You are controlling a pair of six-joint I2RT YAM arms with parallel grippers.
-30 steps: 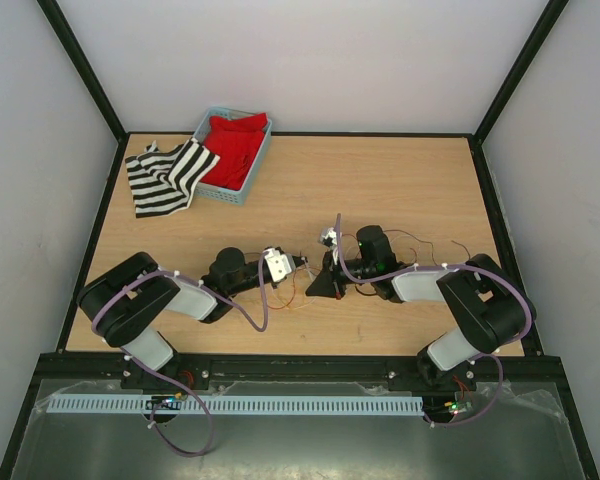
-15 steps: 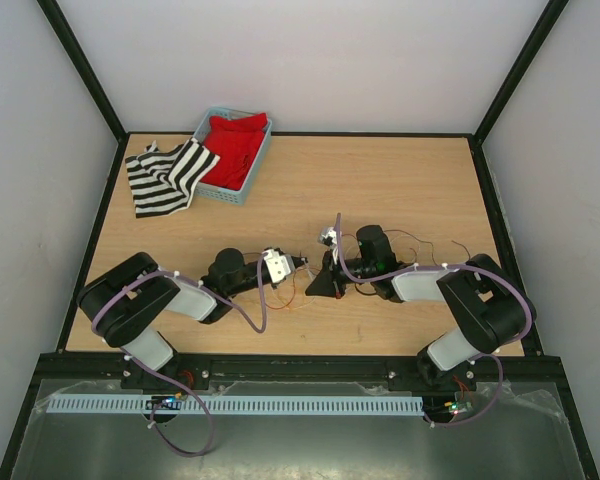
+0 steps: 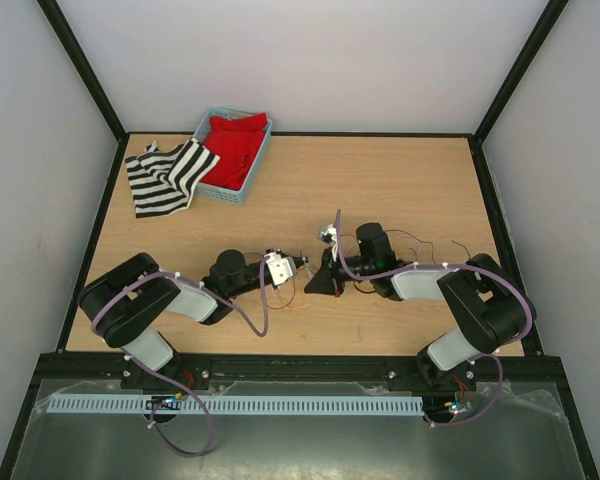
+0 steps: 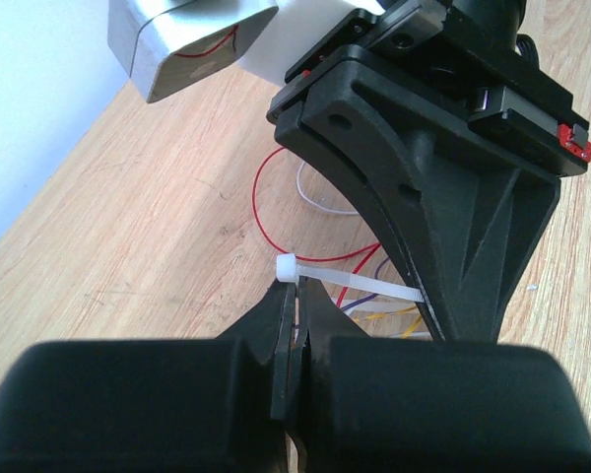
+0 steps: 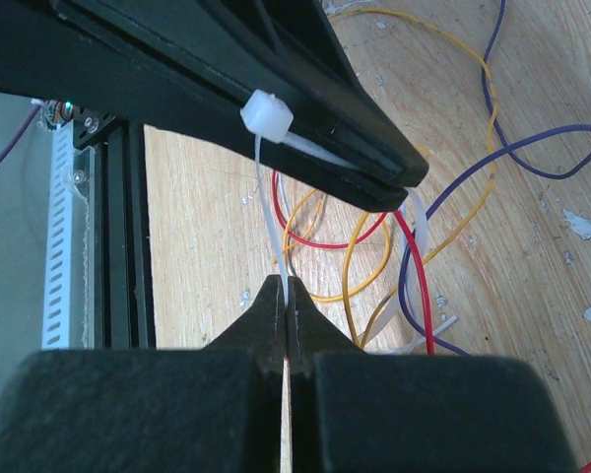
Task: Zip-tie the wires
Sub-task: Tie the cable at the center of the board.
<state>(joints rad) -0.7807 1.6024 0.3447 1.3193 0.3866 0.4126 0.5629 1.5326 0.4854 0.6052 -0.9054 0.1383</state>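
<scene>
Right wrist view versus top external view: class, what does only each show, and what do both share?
Only right wrist: the white plastic zip tie's head, its strap pinched in the shut right gripper. Only top external: the light blue plastic basket holding red cloth, and a black-and-white striped cloth. Both: thin coloured wires on the wooden table, and the left gripper.

The shifts are slight. The white block (image 3: 277,267) behind my left end effector (image 3: 300,266) now sits turned a little and a shade closer to the near edge of the worktop (image 3: 410,180) than half a second ago. My right wrist (image 3: 372,245) sits a touch nearer the far edge.
</scene>
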